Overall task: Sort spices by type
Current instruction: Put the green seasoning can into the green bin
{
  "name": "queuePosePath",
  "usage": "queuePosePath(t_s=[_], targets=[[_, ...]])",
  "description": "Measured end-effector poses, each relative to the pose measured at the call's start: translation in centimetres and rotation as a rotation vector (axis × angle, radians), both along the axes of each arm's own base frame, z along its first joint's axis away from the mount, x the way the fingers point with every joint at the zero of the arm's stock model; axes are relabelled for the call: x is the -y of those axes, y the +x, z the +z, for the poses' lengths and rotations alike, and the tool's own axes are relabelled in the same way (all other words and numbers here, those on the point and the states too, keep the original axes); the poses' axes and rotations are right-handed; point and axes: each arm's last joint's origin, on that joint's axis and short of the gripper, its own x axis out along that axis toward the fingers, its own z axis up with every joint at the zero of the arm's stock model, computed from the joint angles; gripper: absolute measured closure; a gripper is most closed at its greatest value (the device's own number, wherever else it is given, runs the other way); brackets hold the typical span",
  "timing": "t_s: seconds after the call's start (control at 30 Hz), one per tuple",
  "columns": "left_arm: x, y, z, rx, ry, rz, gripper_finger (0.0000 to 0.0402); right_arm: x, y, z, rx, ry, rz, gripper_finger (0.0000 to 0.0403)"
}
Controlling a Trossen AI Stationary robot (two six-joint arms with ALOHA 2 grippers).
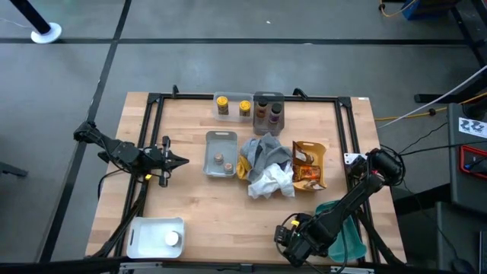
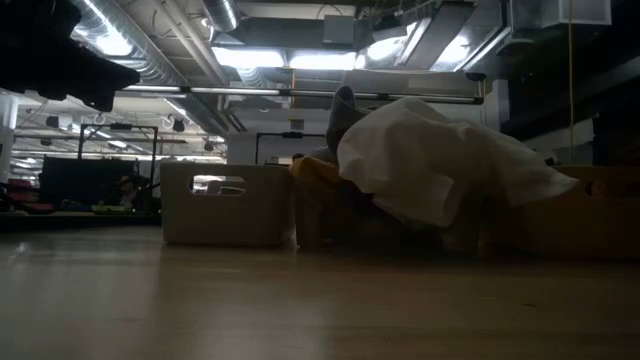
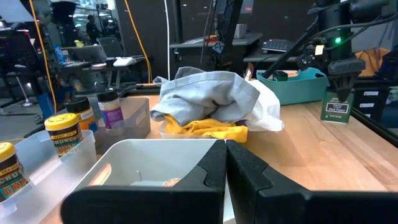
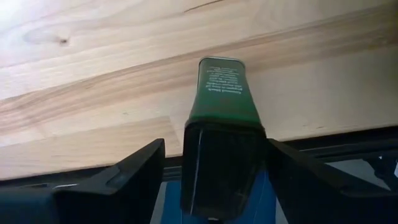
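My right gripper [image 1: 293, 237] is at the table's near edge, beside the teal tray [image 1: 346, 228], and is part open around a dark green flat tin [image 4: 221, 93]. My left gripper [image 1: 176, 160] is shut and touches nothing; it points level at the grey tray [image 1: 221, 141], which holds tiny round pots [image 1: 219, 160]. Yellow jars [image 1: 232, 106] stand in a clear tray and dark jars [image 1: 268, 113] in a grey one, both at the far edge. Brown packets [image 1: 310, 164] lie right of centre. Another pot [image 1: 172, 239] sits in the white tray. My right gripper has its two open fingers either side of the green tin's upper part [image 3: 339, 93], coming from above and pointing down. The tin stands upright between the fingers, its printed face [image 4: 221, 87] over the wood. Its lower end touches the table.
A grey cloth [image 1: 266, 152] and a white cloth [image 1: 270, 183] are heaped with a yellow cloth in a clear tray [image 1: 243, 169] at the table's centre. The white tray [image 1: 148, 236] sits at the near left corner. A black frame [image 1: 152, 137] runs around the tabletop. Bare wood lies between the white tray and my right gripper.
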Motion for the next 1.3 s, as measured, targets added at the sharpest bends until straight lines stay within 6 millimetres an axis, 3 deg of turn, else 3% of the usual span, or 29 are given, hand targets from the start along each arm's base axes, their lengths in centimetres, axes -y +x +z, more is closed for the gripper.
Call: queuePosePath(t_s=[0.97,1.3], targets=[[0.0,0.0,0.0,0.0,0.0,0.0,0.0398,0.18,-0.11,-0.23,-0.029,-0.02,-0.051,0.0133],[0.0,0.0,0.0,0.0,0.0,0.0,0.0398,0.16,-0.11,-0.22,-0.029,-0.017,-0.058,0.0209]])
